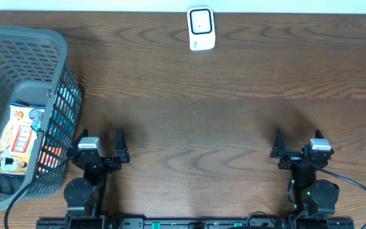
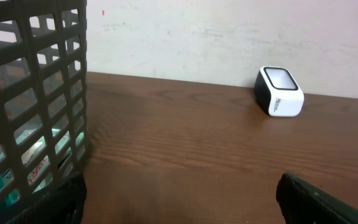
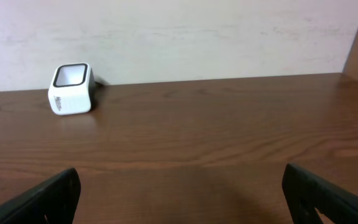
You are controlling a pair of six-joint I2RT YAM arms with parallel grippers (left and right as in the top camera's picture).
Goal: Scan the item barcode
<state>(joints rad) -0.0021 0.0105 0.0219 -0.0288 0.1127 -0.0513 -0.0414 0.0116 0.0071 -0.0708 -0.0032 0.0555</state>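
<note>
A packaged item [image 1: 19, 141] with a white, orange and red printed front lies inside the grey mesh basket [image 1: 56, 38] at the left; through the mesh in the left wrist view its colours [image 2: 39, 163] show dimly. The white barcode scanner [image 1: 201, 28] stands at the table's far edge, also visible as a white block with a dark window [image 2: 279, 91] [image 3: 71, 89]. My left gripper [image 1: 100, 141] sits open just right of the basket, nothing between its fingers. My right gripper [image 1: 296, 141] is open too, near the front right, holding nothing.
The basket wall [image 2: 36, 93] rises close on the left of my left gripper. A pale wall runs behind the table's far edge. Black cables [image 1: 354, 187] trail from the arm bases at the front edge.
</note>
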